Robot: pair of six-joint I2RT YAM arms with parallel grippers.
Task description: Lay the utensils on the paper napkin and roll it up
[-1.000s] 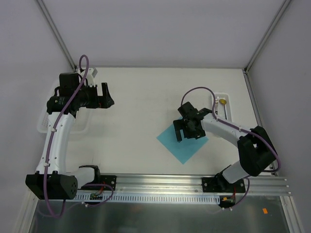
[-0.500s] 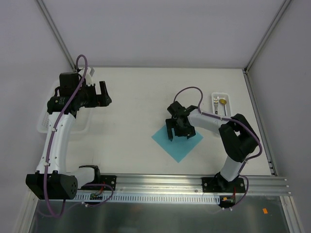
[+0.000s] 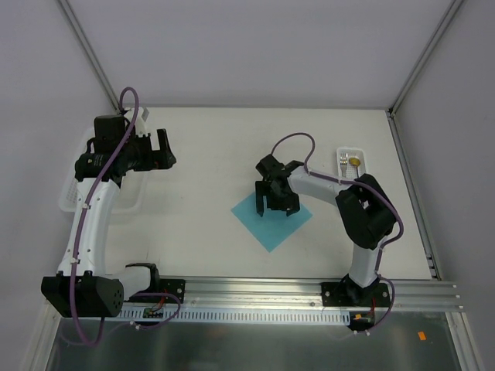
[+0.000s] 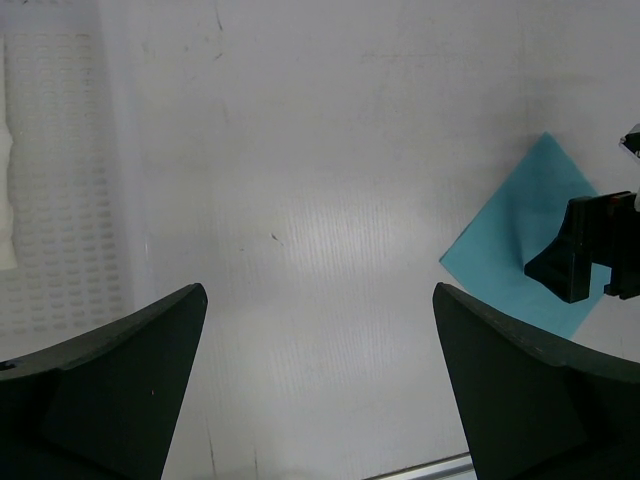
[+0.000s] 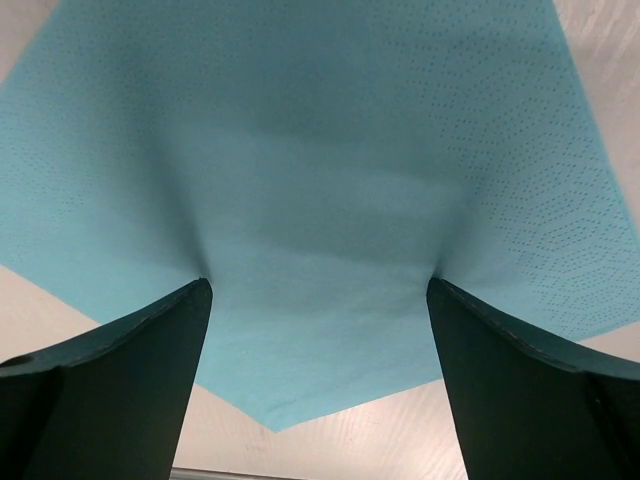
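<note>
**Paper napkin**: thin teal paper, matt, lying under the right gripper. Fine embossed dots cover its borders. The centre is smooth, with soft creases running from the fingers.

**Fingers, both grippers:** black plastic, matt and smooth. The left gripper has the same finish.

**Table**: white and matt, with a faint sheen ahead of the left gripper. It is finely ribbed and lightly scuffed.

**Basket**, left of the left gripper: white plastic, perforated in a regular grid.

**Rail**, behind both grippers: bare metal with a satin finish.
</note>
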